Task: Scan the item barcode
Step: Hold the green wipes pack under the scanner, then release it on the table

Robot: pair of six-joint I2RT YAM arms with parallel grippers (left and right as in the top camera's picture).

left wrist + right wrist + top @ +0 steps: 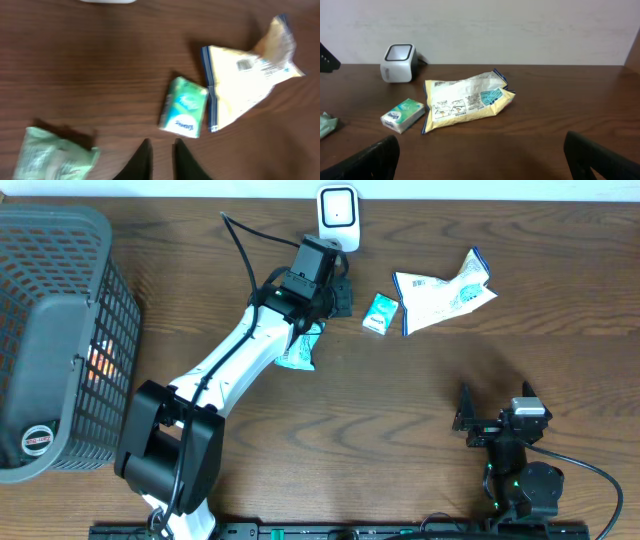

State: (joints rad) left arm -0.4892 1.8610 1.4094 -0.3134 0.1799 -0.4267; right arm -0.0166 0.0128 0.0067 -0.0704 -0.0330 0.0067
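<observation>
The white barcode scanner (337, 215) stands at the table's far edge and also shows in the right wrist view (398, 62). My left gripper (161, 144) hovers just in front of it, its jaws parted by a narrow gap with nothing between them. A crumpled pale green packet (52, 155) lies on the table to its lower left, under the arm in the overhead view (300, 352). Right of the gripper lie a small green tissue pack (183, 106) and a yellow-white snack bag (245, 85), barcode face up. My right gripper (482, 155) rests near the front edge, wide open and empty.
A grey mesh basket (60, 340) stands upright at the left edge, with something inside it. The left arm (230, 370) stretches diagonally from its base at the front left. Bare wood lies between the right gripper (497, 410) and the snack bag (440, 295).
</observation>
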